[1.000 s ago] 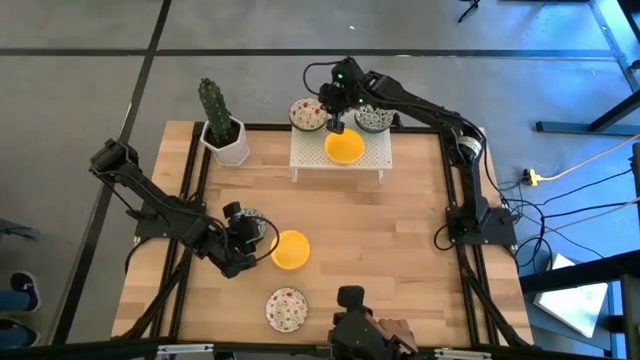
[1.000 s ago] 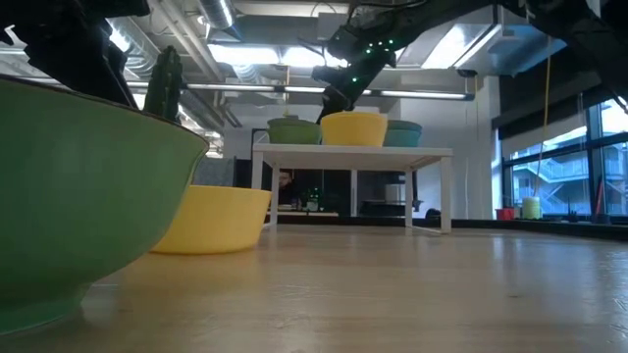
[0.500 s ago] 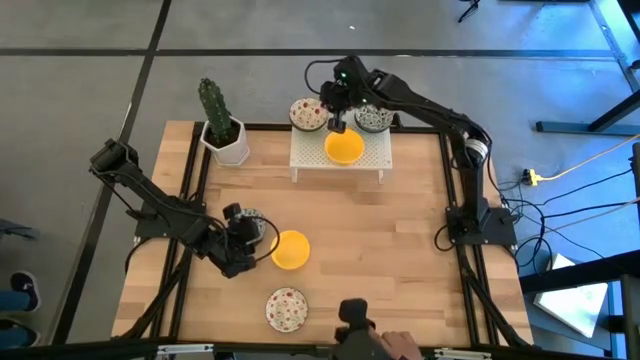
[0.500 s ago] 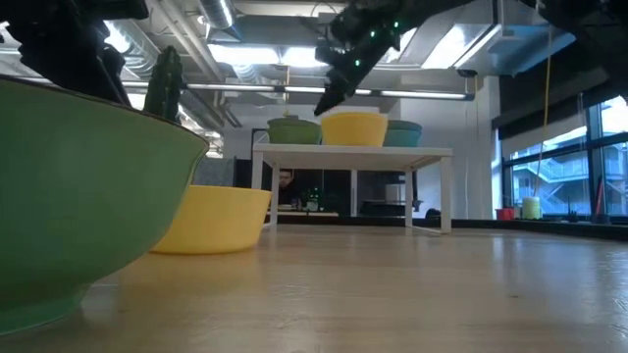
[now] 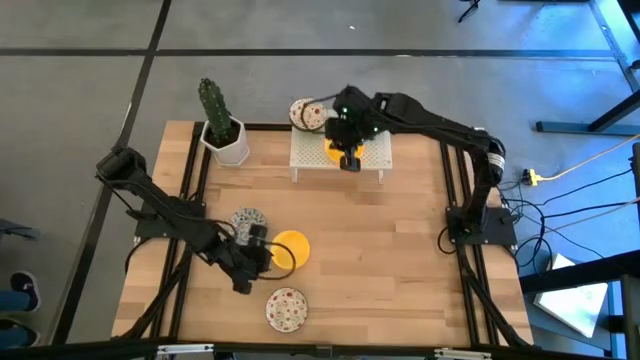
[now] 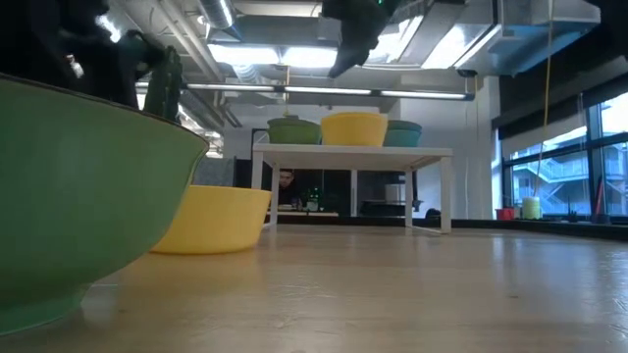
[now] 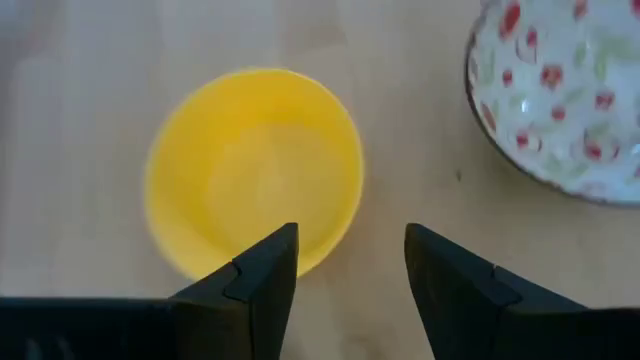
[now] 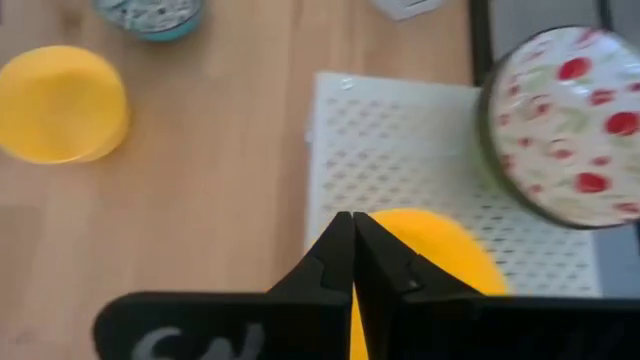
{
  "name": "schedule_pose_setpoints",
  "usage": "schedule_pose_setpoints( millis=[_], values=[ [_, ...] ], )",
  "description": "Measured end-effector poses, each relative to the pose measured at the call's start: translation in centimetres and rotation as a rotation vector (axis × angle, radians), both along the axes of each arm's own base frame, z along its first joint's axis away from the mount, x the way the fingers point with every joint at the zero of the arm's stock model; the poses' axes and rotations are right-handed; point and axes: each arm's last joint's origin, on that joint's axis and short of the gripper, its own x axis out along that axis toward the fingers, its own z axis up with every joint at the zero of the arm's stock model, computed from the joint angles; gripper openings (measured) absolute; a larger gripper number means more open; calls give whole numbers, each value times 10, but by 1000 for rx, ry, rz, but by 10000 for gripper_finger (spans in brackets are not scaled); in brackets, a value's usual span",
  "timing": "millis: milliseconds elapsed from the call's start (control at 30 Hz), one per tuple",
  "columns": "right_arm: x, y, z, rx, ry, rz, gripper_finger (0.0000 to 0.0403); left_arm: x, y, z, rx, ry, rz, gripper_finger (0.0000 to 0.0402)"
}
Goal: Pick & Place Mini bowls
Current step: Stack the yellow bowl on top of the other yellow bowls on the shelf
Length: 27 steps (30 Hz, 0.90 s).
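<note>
On the white perforated stand (image 5: 372, 158) sit a red-speckled bowl (image 5: 307, 113) and a yellow bowl (image 8: 440, 250); the right arm hides a third in the high view, though a teal one (image 6: 402, 132) shows in the low view. My right gripper (image 8: 352, 240) is shut and hovers high above the yellow bowl. On the table rest a yellow bowl (image 5: 293, 250), a grey-green patterned bowl (image 5: 247, 220) and a speckled bowl (image 5: 286, 308). My left gripper (image 7: 345, 265) is open, above the table beside the yellow bowl's (image 7: 255, 170) near-left rim.
A white pot with a cactus (image 5: 222, 135) stands at the table's far left corner, left of the stand. The speckled bowl near the front edge fills the low view's left (image 6: 78, 196). Bare wood lies across the table's middle and right.
My right gripper has risen from the far rim of the stand's yellow bowl and shifted toward the near edge, above that bowl. My left gripper has moved from over the grey-green bowl toward the near edge, leaving that bowl uncovered. A hand at the near edge has gone from view.
</note>
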Motion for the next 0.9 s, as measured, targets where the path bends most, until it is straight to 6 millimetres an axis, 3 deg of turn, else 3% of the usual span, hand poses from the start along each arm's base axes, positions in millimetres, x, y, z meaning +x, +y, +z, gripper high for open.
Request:
schedule_pose_setpoints(
  millis=[300,533,700,800,900],
  values=[
    [-4,45,11,-47,35,-22,2,16,2,-37,67,149,-5,169],
    [-8,65,15,-55,49,-34,1,20,2,-56,158,204,-36,80],
    [-11,67,13,-70,81,-93,1,21,3,-54,211,175,-24,11],
    [-18,68,3,-62,68,-108,1,20,5,-49,237,151,-25,8],
    [-34,71,-21,-52,24,-128,1,19,8,-40,254,115,-20,5]
  ],
)
